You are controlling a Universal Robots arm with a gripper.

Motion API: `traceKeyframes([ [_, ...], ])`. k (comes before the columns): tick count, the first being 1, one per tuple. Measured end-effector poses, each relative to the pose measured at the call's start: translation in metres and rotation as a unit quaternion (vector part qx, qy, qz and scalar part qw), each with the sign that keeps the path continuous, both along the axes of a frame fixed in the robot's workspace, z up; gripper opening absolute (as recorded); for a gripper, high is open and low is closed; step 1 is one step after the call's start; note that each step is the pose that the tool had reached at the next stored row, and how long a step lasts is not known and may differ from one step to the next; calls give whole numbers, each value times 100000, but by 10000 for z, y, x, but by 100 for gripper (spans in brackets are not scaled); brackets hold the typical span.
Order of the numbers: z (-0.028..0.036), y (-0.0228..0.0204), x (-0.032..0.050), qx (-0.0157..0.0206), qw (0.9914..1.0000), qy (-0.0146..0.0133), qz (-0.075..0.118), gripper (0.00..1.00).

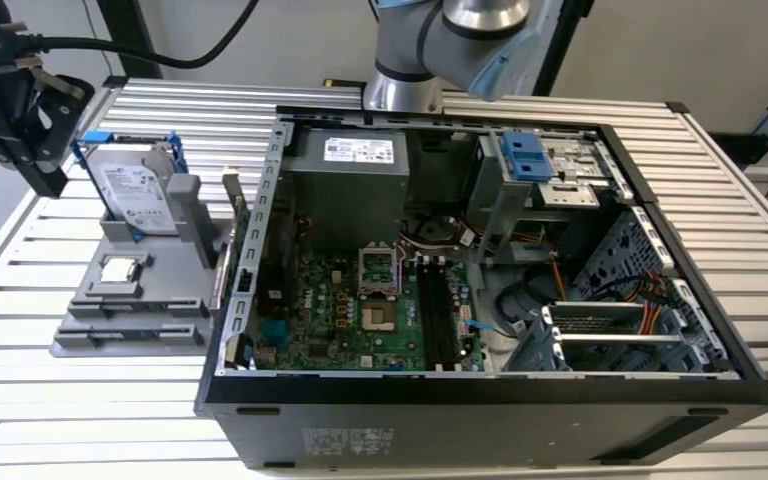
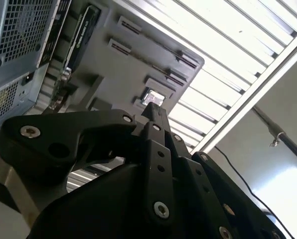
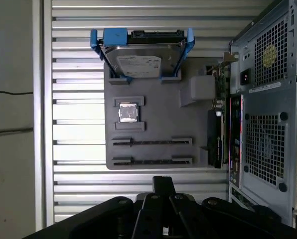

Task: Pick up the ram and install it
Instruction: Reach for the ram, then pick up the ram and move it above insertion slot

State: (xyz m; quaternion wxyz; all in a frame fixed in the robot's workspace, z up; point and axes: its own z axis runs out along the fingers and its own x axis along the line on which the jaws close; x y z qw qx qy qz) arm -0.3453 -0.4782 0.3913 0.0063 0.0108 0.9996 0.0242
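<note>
Hovering closed with nothing between its fingers, the gripper (image 3: 163, 183) hangs over the slatted table (image 1: 357, 100), just off the edge of the grey tray (image 3: 158, 124). In the exterior view it is at about 10 o'clock from the open case (image 1: 491, 410), and the tray lies at the case's 9 o'clock, just beside its wall.

On the tray, the drive (image 3: 141, 59) stands in its blue frame and the chip (image 3: 128, 112) lies in its square seat. A dark card (image 3: 216, 144) stands on edge along the side nearest the case. The tray's two long slots (image 3: 152, 142) are bare: no stick stands in either.

That leaves the ram. Inside the case, the sockets (image 1: 440, 310) run from 12 to 6 o'clock as dark strips along the 3 o'clock side of the board (image 1: 344, 300). From this angle I cannot tell whether a stick is seated in one of them.

With the tray slots bare, the gripper empty and the arm well away from the board, the ram has most likely been lifted out and set in place, leaving little or nothing to do. This is a judgement only, since the seating and the latches cannot be checked here.
</note>
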Motion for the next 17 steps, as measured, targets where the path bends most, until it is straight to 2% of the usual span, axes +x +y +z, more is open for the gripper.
traceKeyframes([
  [14, 0, -3, 0, 0, 100000, 1, 126, 0],
  [17, 0, -3, -1, -6, 99997, 4, 772, 0],
])
